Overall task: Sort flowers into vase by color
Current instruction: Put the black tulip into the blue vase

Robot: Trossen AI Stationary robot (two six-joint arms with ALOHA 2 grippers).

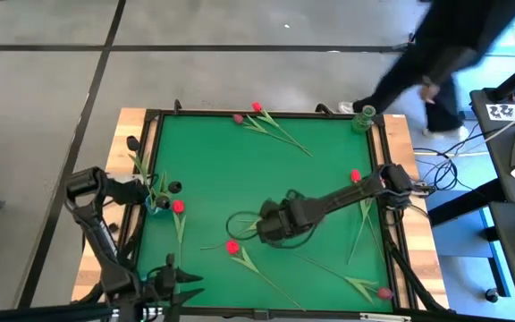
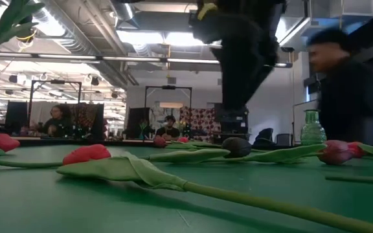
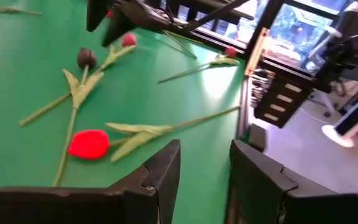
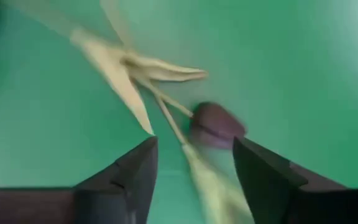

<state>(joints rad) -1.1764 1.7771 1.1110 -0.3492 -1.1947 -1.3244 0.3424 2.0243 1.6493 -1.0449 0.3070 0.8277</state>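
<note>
Tulips lie scattered flat on the green table (image 1: 213, 161): red heads (image 1: 178, 206) (image 1: 232, 247) (image 1: 356, 176) (image 1: 257, 107), maroon ones (image 1: 238, 118) (image 1: 384, 292). My right gripper (image 1: 266, 228) is open over the table's middle. In the right wrist view (image 4: 194, 162) its fingertips are short of a dark maroon tulip's head, just ahead of the gap. That head (image 2: 237, 147) lies on the mat in the low view. My left gripper (image 3: 204, 168) waits open near the near-left corner (image 1: 184, 284). A blue vase (image 1: 155, 202) with stems stands at the left edge, a green vase (image 1: 363, 117) at the far-right corner.
A raised dark frame (image 1: 153, 143) rims the table. A person (image 1: 436, 54) moves past the far-right corner and shows at the right of the low view (image 2: 348, 90). Cables and equipment (image 1: 508, 161) stand beside the right edge. Bare mat lies between the far tulips and the middle.
</note>
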